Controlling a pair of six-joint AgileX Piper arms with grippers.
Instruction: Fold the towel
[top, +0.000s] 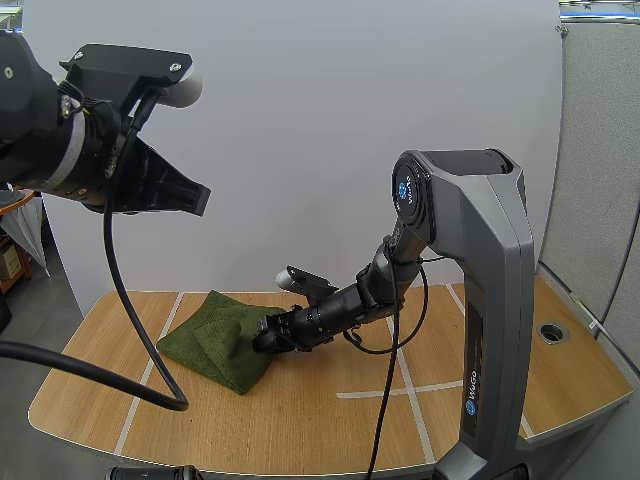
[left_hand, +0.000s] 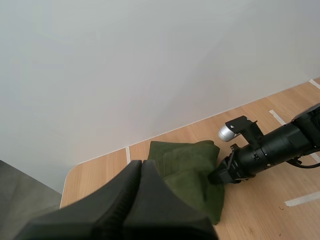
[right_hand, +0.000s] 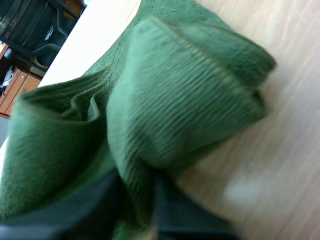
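Towel (top: 212, 335), dark green, lay bunched on the wooden table (top: 300, 420), right at the tips of my right gripper (top: 266, 338). That gripper was down low on the table, its two fingers clamped on a fold at the towel's edge, with cloth bulging just ahead of the tips. My left gripper (top: 198, 197) hung high, well above and apart from the towel. Its fingers were pressed together as one dark wedge and held nothing.

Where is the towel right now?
In the high view the towel lies on the left half of the table, partly folded, its right edge pinched by the right hand.
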